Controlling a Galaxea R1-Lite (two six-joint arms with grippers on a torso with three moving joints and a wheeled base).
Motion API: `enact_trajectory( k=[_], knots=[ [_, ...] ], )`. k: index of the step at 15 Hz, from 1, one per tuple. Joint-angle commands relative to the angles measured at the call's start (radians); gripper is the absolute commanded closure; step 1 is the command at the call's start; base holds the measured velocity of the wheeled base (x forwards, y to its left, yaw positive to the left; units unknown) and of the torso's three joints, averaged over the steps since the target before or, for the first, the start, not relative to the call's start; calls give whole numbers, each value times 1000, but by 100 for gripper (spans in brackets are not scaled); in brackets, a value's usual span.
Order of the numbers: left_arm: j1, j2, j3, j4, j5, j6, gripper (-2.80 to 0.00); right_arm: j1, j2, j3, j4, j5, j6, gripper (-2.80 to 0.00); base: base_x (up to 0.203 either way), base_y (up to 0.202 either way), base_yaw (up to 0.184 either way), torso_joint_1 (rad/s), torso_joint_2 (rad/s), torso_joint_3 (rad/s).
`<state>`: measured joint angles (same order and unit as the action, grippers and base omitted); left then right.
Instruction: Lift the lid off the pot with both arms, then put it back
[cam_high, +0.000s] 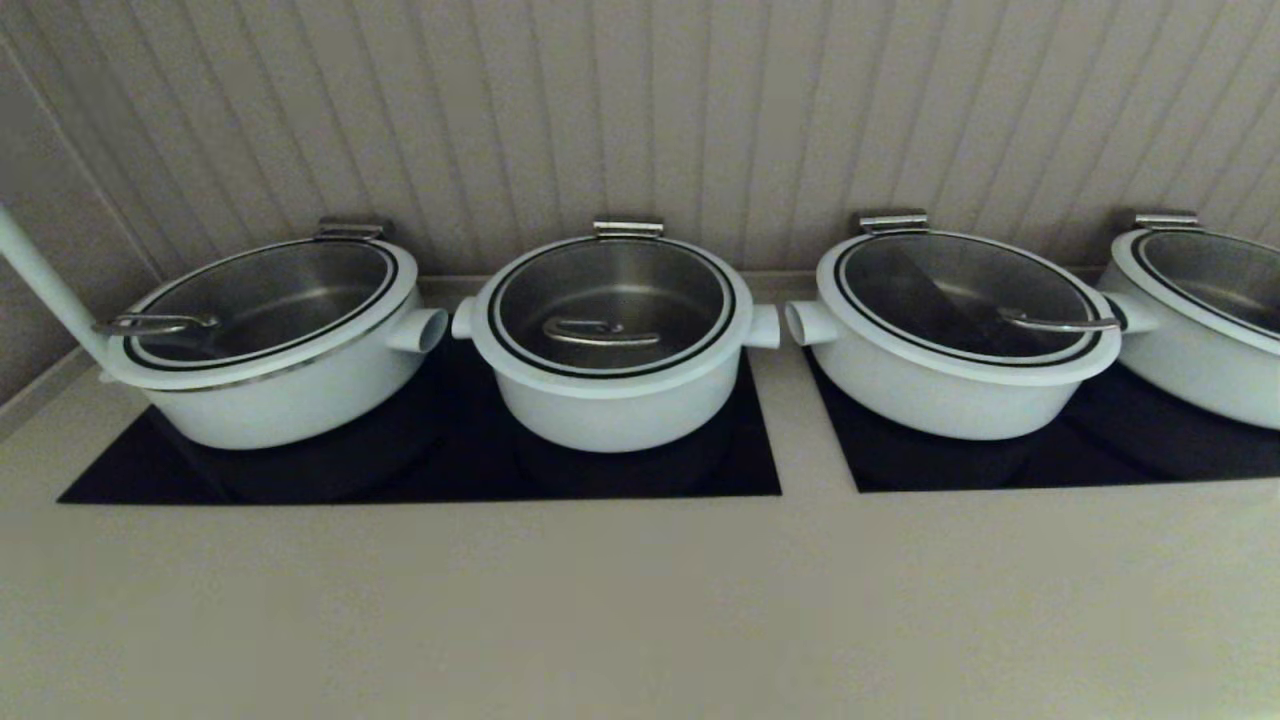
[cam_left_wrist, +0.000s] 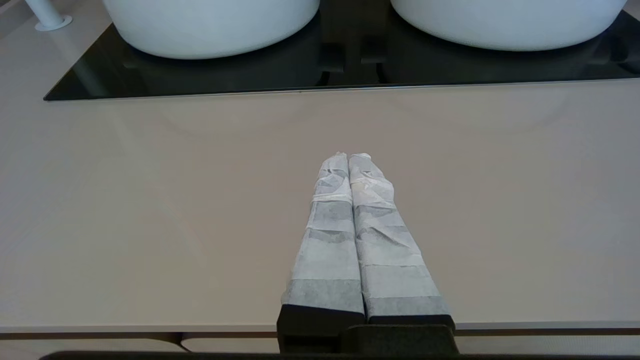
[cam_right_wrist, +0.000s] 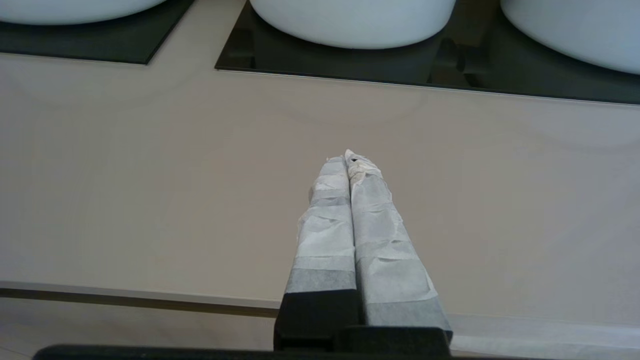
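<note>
Closest to me, I see the left gripper (cam_left_wrist: 348, 156) over the front part of the desk (cam_left_wrist: 150, 210), its two tape-wrapped fingers (cam_left_wrist: 330, 240) pressed together along their whole length, with nothing between them. The right gripper (cam_right_wrist: 348, 156) is in the same condition, clenched on nothing, also above the near strip of the desk and just inside its front edge. In the head view neither arm appears. Between the front edge and the black cooktops there is a wide, flat band of beige surface. The left cooktop (cam_high: 420, 470) and the right cooktop (cam_high: 1060, 460) are two dark glass panels set into the desk, with a narrow beige strip between them. On the left cooktop stand two pots: a wide left pot (cam_high: 290, 390) and, to its right, the pot (cam_high: 615, 405), which is narrower and has short tube handles on both sides. The lid (cam_high: 612, 305) sits closed on the pot, flat on the rim, with its curved steel handle (cam_high: 598, 331) at the centre; through the glass I see only the steel inside. On the right cooktop stand a third pot (cam_high: 940, 385) and a fourth pot (cam_high: 1200, 370), cut by the picture edge, both covered. The neighbouring tube handles nearly meet. Behind the pots rises a ribbed wall (cam_high: 640, 110), very near to their hinges. A white pole (cam_high: 40, 280) leans at the far left.
</note>
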<state>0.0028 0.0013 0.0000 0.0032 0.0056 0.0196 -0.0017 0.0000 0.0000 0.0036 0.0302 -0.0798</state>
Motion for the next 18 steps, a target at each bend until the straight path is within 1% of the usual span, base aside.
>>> enact_trajectory(
  k=[1, 15, 18],
  knots=[
    [0, -1, 0, 0, 1, 0, 0, 0, 2, 0, -1, -4, 6, 0, 0, 0, 0, 0, 0, 0],
    [0, -1, 0, 0, 1, 0, 0, 0, 2, 0, -1, -3, -8, 0, 0, 0, 0, 0, 0, 0],
    [0, -1, 0, 0, 1, 0, 0, 0, 2, 0, -1, -4, 12, 0, 0, 0, 0, 0, 0, 0]
  ],
)
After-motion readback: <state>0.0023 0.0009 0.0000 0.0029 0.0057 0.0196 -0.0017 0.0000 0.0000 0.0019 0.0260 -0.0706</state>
